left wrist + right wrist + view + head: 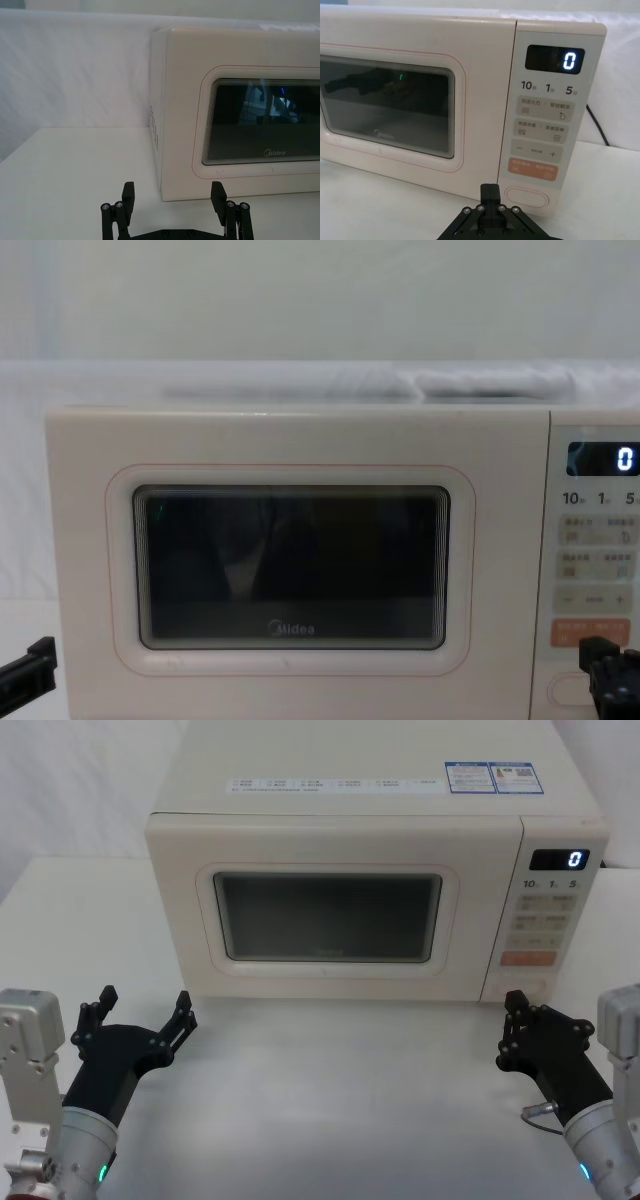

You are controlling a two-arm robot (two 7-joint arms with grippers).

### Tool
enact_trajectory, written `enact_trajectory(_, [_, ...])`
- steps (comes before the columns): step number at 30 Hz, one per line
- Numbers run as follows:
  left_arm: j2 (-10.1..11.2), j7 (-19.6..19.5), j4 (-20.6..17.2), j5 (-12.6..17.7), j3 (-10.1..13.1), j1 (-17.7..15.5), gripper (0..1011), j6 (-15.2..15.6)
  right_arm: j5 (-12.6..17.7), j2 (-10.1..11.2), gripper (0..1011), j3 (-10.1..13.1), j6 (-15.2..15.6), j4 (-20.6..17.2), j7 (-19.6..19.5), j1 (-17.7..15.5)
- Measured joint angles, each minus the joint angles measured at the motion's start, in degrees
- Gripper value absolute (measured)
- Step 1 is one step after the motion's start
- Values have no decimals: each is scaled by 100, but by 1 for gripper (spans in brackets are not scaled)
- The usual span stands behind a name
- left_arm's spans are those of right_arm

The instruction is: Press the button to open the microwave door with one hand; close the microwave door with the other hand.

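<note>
Left gripper (141,1010) hovering wide open over the counter (330,1100), near the microwave's left front corner. Door (330,915) lying flush shut, facing the robot, long axis left to right. Button (526,196) sitting lowest on the panel, oval lying sideways. Right gripper (513,1020) pinched narrow, pointing at it, just short.
</note>
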Motion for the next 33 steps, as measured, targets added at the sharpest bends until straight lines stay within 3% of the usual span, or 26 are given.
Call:
enact_trajectory(15, [0, 0, 0, 0, 0, 0, 1001, 0, 50, -88, 0, 255, 552, 123, 437, 246])
enact_trajectory(33, [0, 0, 0, 0, 0, 0, 1001, 0, 375, -200, 0, 415, 887, 453, 620, 535])
